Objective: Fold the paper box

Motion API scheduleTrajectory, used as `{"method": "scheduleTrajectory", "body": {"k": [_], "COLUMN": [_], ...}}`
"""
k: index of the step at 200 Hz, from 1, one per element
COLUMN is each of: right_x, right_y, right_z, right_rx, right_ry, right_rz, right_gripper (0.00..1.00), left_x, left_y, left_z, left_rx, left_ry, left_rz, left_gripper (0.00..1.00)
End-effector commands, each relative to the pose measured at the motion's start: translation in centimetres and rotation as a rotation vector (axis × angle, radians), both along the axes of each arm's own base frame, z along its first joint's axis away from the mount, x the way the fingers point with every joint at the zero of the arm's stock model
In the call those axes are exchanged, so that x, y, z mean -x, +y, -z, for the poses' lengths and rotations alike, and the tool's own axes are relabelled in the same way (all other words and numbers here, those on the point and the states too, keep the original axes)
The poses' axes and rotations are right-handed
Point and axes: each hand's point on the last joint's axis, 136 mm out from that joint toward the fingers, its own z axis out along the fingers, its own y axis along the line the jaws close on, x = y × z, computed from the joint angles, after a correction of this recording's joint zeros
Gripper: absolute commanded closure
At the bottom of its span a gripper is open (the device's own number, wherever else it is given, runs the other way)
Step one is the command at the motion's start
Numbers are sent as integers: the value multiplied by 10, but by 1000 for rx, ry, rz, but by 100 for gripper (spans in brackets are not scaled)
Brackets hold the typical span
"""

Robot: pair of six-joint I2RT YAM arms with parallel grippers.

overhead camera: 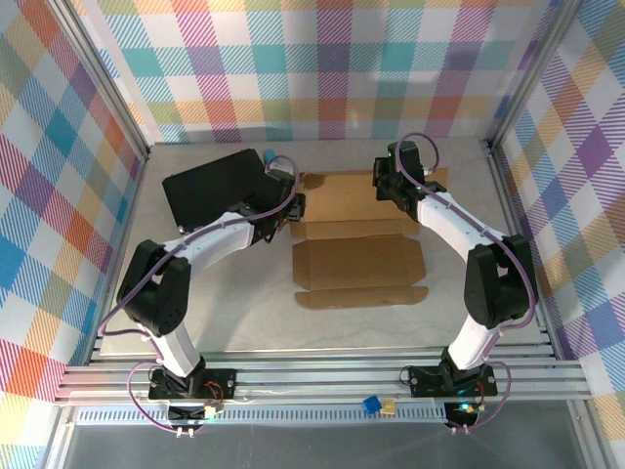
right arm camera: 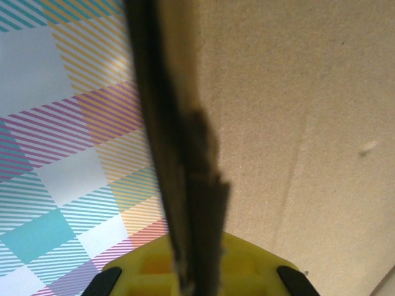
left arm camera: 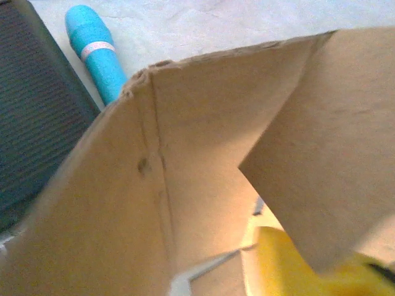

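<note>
The paper box [overhead camera: 356,259] lies mostly flat in the middle of the table, brown corrugated cardboard with its near flap spread toward me. My left gripper [overhead camera: 291,203] is at the box's left back corner. In the left wrist view raised cardboard flaps [left arm camera: 203,154] stand right in front of the camera and cover the jaws, with one yellow finger [left arm camera: 290,265] showing at the lower right. My right gripper [overhead camera: 384,184] is near the middle of the box's back edge. In the right wrist view a cardboard edge [right arm camera: 185,185] runs straight into the gripper [right arm camera: 197,271], which is shut on it.
A black rectangular case [overhead camera: 210,186] [left arm camera: 31,123] lies at the back left, close to my left arm. A blue cylinder [overhead camera: 267,156] [left arm camera: 95,52] rests beside it. Plaid walls and metal posts enclose the table; small blue and yellow bits [overhead camera: 372,404] sit on the front rail.
</note>
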Motion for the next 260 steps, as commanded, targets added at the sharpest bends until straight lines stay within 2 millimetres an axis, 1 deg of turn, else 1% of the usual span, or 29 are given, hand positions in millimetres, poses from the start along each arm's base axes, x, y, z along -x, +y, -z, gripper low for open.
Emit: {"method": "scheduleTrajectory", "body": {"k": [1, 10, 21, 22, 35, 43, 51, 59, 63, 64, 65, 76, 94, 106, 114, 125, 137, 162, 185, 213, 238, 260], "right_x": [1, 1, 1, 1, 1, 1, 0, -1, -1, -1, -1, -2, -4, -4, -4, -5, -6, -8, -9, -10, -10, -11], "right_y": [1, 0, -1, -1, -2, -3, -3, -3, -3, -3, -3, -1, 0, 1, 2, 2, 3, 5, 5, 5, 5, 7], "right_z": [-9, -9, -9, -9, -7, -6, -7, -6, -7, -6, -6, -7, -8, -8, -9, -9, -10, -11, -10, -10, -7, -7], "right_rx": [16, 31, 37, 37, 31, 30, 30, 30, 31, 32, 31, 28, 23, 22, 20, 17, 15, 13, 11, 9, 10, 8], "right_ry": [-38, -39, -42, -42, -45, -46, -47, -48, -49, -47, -48, -52, -52, -49, -51, -49, -50, -51, -50, -52, -49, -53], "right_rz": [-29, -41, -46, -47, -47, -46, -48, -49, -50, -49, -50, -54, -60, -63, -65, -68, -71, -73, -71, -69, -67, -75], "right_gripper": [100, 100, 100, 100, 100, 100, 100, 100, 100, 100, 100, 100, 100, 100, 100, 100, 100, 100, 100, 100, 100, 100], "left_x": [14, 21, 27, 30, 32, 30, 25, 20, 15, 14, 13, 0, -17, -27, -32, -38, -40, -38, -35, -24, -15, -9], "left_y": [-1, 5, 19, 19, 45, 64, 83, 97, 103, 106, 105, 109, 104, 103, 102, 95, 83, 54, 38, 26, 24, 21], "left_z": [-64, -79, -97, -102, -119, -124, -120, -108, -99, -103, -95, -72, -22, 5, 17, 25, 31, 45, 44, 27, 16, 17], "left_rx": [210, 275, 355, 364, 457, 497, 505, 481, 464, 462, 456, 411, 325, 283, 263, 240, 213, 165, 172, 187, 184, 180], "left_ry": [-75, -82, -92, -99, -123, -133, -127, -94, -67, -77, -53, 16, 142, 180, 186, 177, 167, 171, 134, 70, 41, 42], "left_rz": [73, 111, 129, 138, 121, 90, 44, 11, -7, -9, -11, -3, 43, 58, 76, 117, 181, 291, 339, 388, 404, 414], "left_gripper": [31, 29, 26, 26, 22, 21, 22, 26, 28, 29, 30, 40, 62, 69, 70, 69, 68, 66, 64, 63, 63, 62]}}
